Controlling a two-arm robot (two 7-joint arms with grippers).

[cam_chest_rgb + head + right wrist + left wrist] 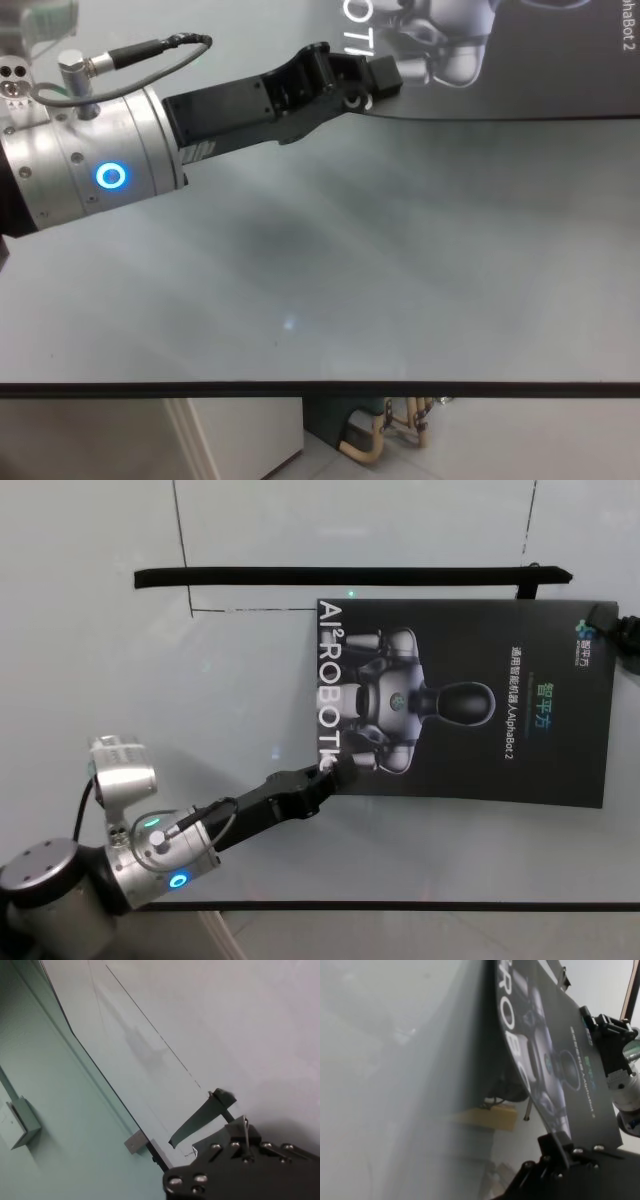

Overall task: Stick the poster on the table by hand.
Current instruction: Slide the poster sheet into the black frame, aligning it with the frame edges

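The poster (470,700), a dark sheet printed with a silver robot and white letters, is held above the pale grey table (150,680) right of centre. My left gripper (335,773) is at its near-left corner and shut on that corner, as the chest view (380,75) also shows. In the left wrist view the poster (555,1060) runs down into the left gripper (555,1147). My right gripper (628,635) sits at the poster's far-right corner, mostly cut off by the picture's edge. The left wrist view catches the right gripper (607,1040) at that same corner.
A long black strip (350,577) lies across the table just beyond the poster. Thin dark seam lines mark the tabletop at the back. The table's dark front edge (320,388) runs close below my left forearm. Bare tabletop spreads to the left of the poster.
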